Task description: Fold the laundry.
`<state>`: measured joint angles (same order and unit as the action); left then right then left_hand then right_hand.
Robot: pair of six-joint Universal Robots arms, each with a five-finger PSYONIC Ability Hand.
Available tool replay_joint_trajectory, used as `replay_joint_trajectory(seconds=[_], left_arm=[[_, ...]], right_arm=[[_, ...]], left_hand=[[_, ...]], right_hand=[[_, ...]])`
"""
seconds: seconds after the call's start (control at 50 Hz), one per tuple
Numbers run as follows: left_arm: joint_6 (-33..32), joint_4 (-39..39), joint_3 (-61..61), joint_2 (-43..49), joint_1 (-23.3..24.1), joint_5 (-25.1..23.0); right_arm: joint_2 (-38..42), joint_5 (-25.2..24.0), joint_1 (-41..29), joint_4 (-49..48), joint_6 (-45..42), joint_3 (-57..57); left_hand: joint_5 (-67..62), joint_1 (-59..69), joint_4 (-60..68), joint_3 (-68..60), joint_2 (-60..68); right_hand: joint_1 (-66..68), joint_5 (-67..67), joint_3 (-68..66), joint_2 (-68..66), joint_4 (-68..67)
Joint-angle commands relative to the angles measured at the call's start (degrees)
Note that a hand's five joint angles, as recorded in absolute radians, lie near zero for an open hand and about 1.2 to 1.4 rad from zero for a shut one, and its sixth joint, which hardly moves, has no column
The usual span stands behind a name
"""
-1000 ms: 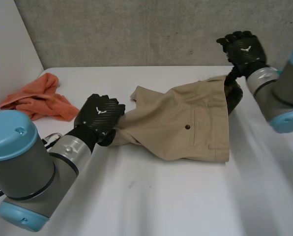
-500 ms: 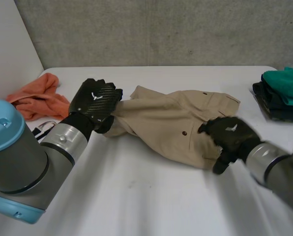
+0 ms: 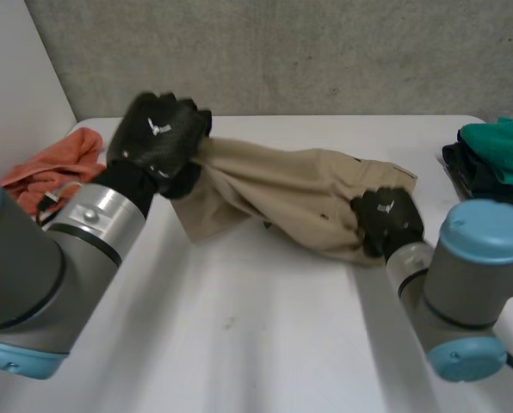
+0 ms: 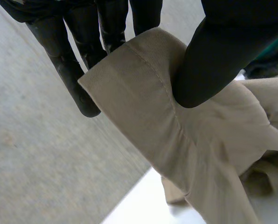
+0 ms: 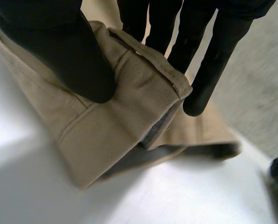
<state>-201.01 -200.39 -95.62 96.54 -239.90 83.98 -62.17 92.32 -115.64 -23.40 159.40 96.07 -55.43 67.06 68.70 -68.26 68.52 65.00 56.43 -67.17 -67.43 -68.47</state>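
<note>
Beige trousers (image 3: 282,194) hang stretched between my two hands above the white table (image 3: 265,344). My left hand (image 3: 157,138) is raised at the back left and is shut on a leg hem (image 4: 129,93), thumb pinching the cloth against the fingers. My right hand (image 3: 386,219) sits lower at the right end and is shut on the waistband (image 5: 143,74), thumb on top and fingers behind the band. The middle of the trousers hangs clear of the table.
An orange cloth (image 3: 54,168) lies crumpled at the back left of the table. A pile of green cloth (image 3: 502,146) on dark cloth (image 3: 476,181) sits at the back right edge. A grey wall stands behind the table.
My right hand came down from the far right onto the waistband and closed on it. My left hand lifted the leg hem up, pulling the trousers taut.
</note>
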Motion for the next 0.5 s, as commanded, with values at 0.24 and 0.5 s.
replay_joint_trajectory(seconds=[0.24,0.5], left_arm=[[0.8,5.7,18.7,-14.5,-1.0,0.0],[0.8,11.5,32.9,-5.5,-4.3,-0.6]], right_arm=[[-28.5,-7.9,5.8,35.7,-3.0,-36.9],[-21.6,-7.2,5.5,36.8,-1.3,-43.9]], left_hand=[[-14.6,12.9,11.3,-11.7,11.5],[-14.6,12.9,11.3,-11.7,11.5]], right_hand=[[15.0,13.6,-12.8,-12.6,-11.5],[15.0,13.6,-12.8,-12.6,-11.5]])
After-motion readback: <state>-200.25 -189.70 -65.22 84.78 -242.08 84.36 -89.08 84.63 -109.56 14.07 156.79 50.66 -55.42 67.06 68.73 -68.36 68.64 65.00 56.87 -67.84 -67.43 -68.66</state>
